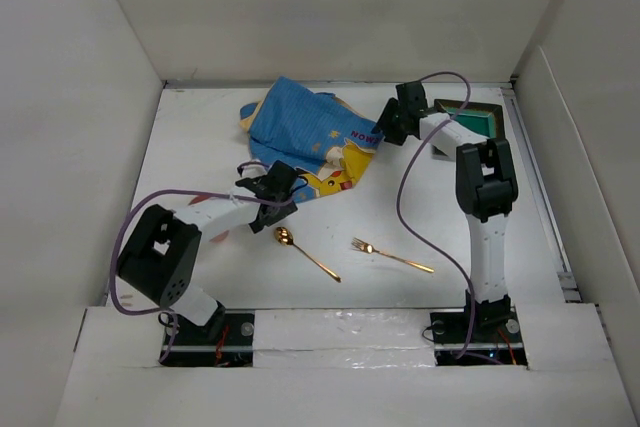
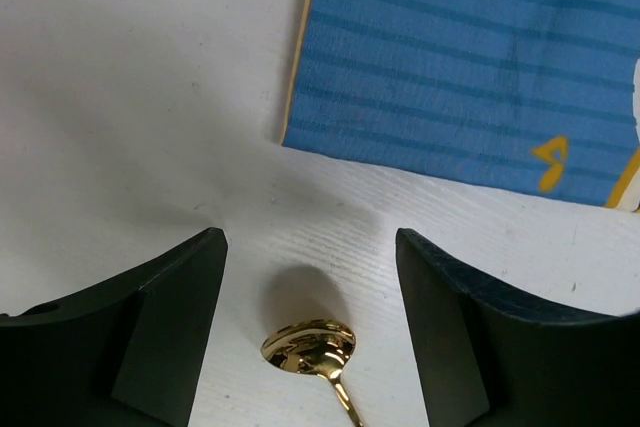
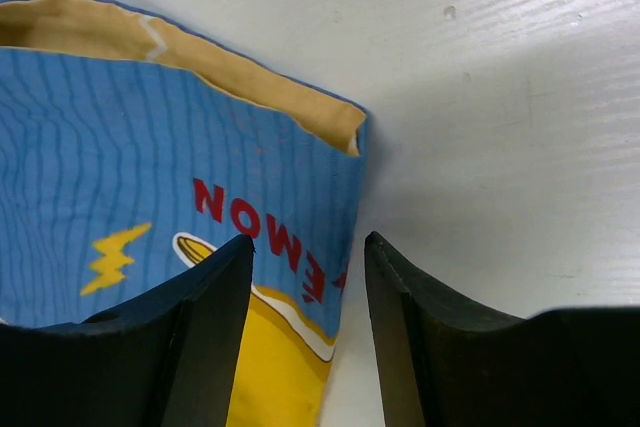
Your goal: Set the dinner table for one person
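The dinner table [image 1: 195, 152] is a plain white top. On it a blue cloth placemat [image 1: 305, 132] with a yellow cartoon figure lies rumpled at the back. A gold spoon [image 1: 305, 252] and a gold fork [image 1: 392, 256] lie near the front. My left gripper [image 1: 272, 185] hovers open at the placemat's near edge. In the left wrist view the spoon's bowl [image 2: 308, 347] shows on the table between the fingers of the left gripper [image 2: 308, 237], untouched. My right gripper [image 3: 308, 239] stands open astride the placemat's right edge [image 3: 330, 247], with nothing pinched.
A dark-rimmed green dish [image 1: 470, 119] sits at the back right, behind the right arm. White walls [image 1: 80, 97] enclose the table on three sides. The placemat's corner [image 3: 330, 127] is folded over, showing a tan underside.
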Available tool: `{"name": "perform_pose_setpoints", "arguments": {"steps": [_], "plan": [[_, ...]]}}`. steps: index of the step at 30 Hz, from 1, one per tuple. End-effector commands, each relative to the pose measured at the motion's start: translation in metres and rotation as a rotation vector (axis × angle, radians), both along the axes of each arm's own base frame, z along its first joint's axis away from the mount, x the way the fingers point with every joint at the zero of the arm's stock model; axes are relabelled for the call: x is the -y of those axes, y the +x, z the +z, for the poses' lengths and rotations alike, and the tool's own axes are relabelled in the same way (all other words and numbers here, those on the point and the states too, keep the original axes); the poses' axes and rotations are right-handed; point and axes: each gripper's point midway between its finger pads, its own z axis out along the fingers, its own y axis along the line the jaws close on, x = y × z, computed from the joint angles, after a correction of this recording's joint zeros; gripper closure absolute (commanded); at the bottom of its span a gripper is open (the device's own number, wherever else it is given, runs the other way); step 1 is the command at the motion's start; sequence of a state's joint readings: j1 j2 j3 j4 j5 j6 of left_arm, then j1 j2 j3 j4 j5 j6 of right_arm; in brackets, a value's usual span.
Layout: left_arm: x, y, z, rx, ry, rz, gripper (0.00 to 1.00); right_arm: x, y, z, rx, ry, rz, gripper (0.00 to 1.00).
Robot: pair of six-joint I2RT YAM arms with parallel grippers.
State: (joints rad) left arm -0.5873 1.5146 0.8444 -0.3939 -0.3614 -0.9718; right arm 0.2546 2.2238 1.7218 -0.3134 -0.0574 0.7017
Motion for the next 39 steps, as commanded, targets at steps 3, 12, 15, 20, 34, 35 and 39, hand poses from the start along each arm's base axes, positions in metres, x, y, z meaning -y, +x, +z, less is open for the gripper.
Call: {"name": "perform_pose_setpoints", "arguments": {"steps": [3, 12, 15, 20, 34, 35, 39], "plan": [[-0.006, 0.011, -0.004, 0.049, 0.012, 0.095, 0.34, 0.004, 0.011, 0.012, 0.023, 0.022, -0.012, 0.47], [-0.001, 0.03, -0.011, 0.061, 0.002, 0.192, 0.34, 0.007, 0.012, 0.005, 0.006, 0.035, -0.024, 0.67], [-0.007, 0.033, -0.016, 0.056, -0.005, 0.229, 0.34, 0.007, 0.009, 0.004, 0.005, 0.043, -0.03, 0.79], [-0.004, 0.033, -0.027, 0.037, -0.035, 0.244, 0.39, 0.008, 0.003, 0.005, 0.016, 0.045, -0.032, 0.87], [-0.018, 0.054, -0.011, 0.123, 0.045, 0.246, 1.0, 0.019, -0.026, 0.04, 0.081, 0.069, -0.04, 1.0], [-0.018, 0.056, -0.002, 0.144, 0.042, 0.239, 1.0, 0.02, -0.029, 0.045, 0.087, 0.07, -0.038, 1.0], [-0.017, 0.075, 0.046, 0.275, 0.037, 0.193, 1.0, 0.03, -0.041, 0.075, 0.139, 0.068, -0.048, 1.0]]}}
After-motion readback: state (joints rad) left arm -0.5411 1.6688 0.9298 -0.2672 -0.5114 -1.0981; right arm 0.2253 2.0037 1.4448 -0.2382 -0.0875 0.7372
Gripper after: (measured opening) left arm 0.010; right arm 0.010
